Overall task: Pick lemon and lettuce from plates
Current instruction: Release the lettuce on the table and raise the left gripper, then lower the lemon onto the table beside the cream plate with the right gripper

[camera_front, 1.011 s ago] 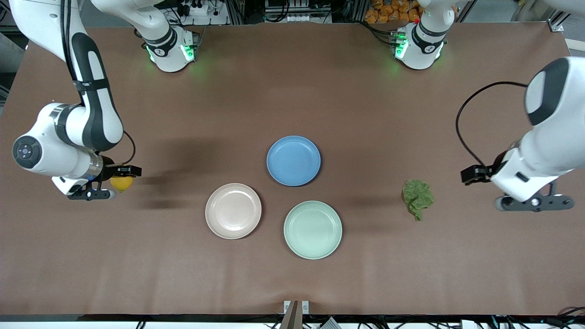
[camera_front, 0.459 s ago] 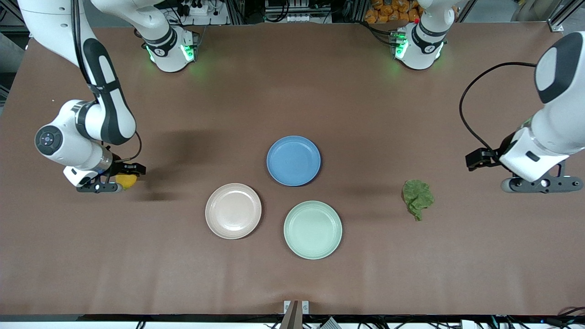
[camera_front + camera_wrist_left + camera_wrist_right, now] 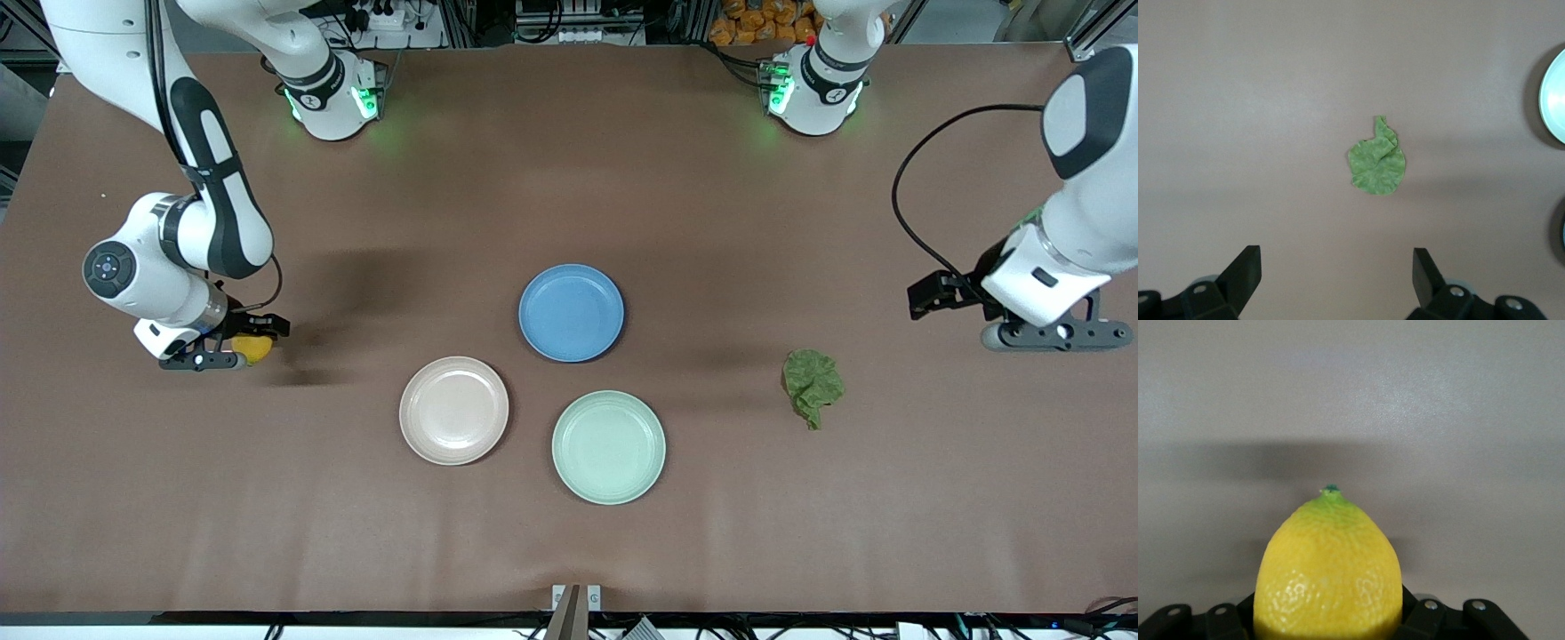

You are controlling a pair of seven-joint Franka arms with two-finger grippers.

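My right gripper is shut on the lemon, low over bare table near the right arm's end. In the right wrist view the yellow lemon fills the space between the jaws of that gripper, green tip outward. The lettuce lies on the bare table toward the left arm's end. My left gripper is open and empty over bare table beside the lettuce, toward the table's end. The left wrist view shows the lettuce apart from that gripper. The beige-pink plate and mint green plate are empty.
A blue plate sits empty at the table's middle, farther from the front camera than the other two plates. The mint plate's rim shows at the edge of the left wrist view. Brown table lies bare around both grippers.
My right gripper has moved a little toward the table's middle with the lemon and come lower. My left gripper has drawn away from the lettuce, toward the robots' side.
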